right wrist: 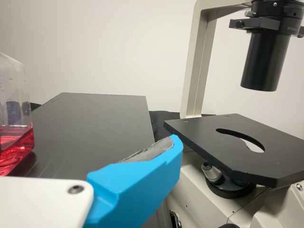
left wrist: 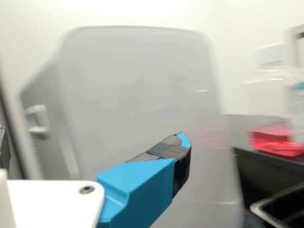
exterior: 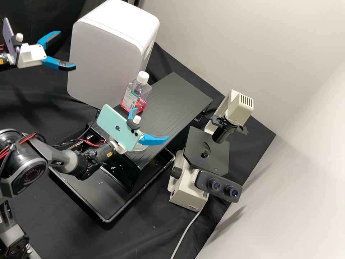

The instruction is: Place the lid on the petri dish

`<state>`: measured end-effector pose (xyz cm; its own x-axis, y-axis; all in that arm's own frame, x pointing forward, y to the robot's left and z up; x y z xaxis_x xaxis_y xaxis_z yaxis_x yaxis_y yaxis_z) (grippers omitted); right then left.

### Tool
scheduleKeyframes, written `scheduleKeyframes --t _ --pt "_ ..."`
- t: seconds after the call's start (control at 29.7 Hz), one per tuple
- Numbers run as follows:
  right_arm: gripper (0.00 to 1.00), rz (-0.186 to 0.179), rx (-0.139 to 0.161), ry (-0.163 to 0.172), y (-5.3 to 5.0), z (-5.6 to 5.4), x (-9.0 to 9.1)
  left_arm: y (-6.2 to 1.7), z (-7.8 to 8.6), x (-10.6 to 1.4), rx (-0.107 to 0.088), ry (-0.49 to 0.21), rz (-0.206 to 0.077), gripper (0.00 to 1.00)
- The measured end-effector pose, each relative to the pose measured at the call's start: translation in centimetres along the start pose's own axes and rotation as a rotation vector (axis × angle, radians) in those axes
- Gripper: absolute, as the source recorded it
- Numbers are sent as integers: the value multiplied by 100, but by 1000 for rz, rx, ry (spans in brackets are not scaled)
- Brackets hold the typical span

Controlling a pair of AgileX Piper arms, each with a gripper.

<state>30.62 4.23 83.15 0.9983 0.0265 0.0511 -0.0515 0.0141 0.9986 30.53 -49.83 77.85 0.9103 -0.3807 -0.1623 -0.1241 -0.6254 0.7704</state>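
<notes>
Both claws gape wide and empty, the right gripper (exterior: 151, 123) over the platform (exterior: 179, 97), the left gripper (exterior: 65, 49) at ten o'clock, yet I cannot place lid or dish — find both first, then lower the lid level.

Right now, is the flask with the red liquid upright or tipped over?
Upright. The flask stands on the black platform with its white cap on top and the red liquid settled at its bottom.

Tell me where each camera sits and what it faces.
High: fixed above the bench, looking down on both arms, box, flask, microscope.
Left wrist: on the left arm, facing the box; its blue finger shows.
Right wrist: on the right arm, facing platform and microscope; its finger shows.
Shared: the flask, in all three.
</notes>
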Motion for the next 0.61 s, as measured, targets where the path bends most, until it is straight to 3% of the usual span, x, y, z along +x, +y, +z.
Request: scheduleKeyframes --t 0.17,0.34,0.4,0.54,0.61 --pt "100 0 0 0 0 0 0 -242 271 -67 13 -123 -94 100" --pt "100 0 0 0 0 0 0 -451 534 -152 -4 -220 -177 100" --pt "100 0 0 0 0 0 0 -517 643 -183 -3 -261 -203 100" --pt "100 0 0 0 0 0 0 -643 824 -266 20 -330 -252 100" --pt "100 0 0 0 0 0 0 -672 888 -310 21 -354 -269 100"
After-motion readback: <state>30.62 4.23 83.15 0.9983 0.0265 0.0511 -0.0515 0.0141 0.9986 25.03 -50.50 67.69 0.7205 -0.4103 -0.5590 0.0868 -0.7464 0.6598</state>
